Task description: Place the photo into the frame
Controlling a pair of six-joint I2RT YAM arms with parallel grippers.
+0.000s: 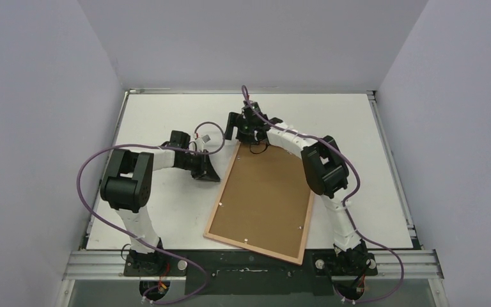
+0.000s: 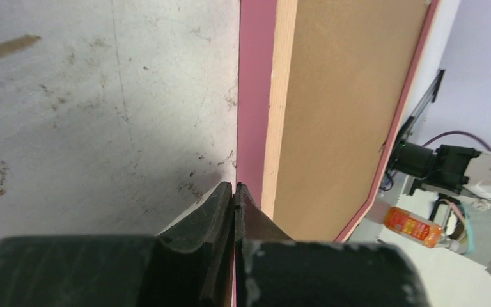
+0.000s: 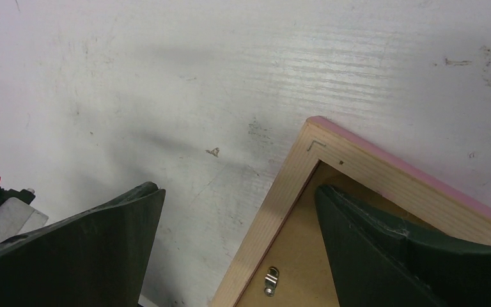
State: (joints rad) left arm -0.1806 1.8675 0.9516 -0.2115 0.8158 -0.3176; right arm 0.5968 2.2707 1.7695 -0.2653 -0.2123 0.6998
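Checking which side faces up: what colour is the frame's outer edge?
Pink. The frame edge shows best in the left wrist view.

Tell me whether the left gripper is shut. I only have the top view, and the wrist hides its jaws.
Observer: Shut. In the left wrist view, the left gripper has its tips together right at the frame's pink outer edge.
Operator: And the right one?
Observer: The right gripper is wide open over the frame's far corner. One finger is above the backing, the other above bare table.
Operator: Any sign of the photo?
Observer: None in any view. The right wrist view shows only a small metal clip on the backing by that corner.
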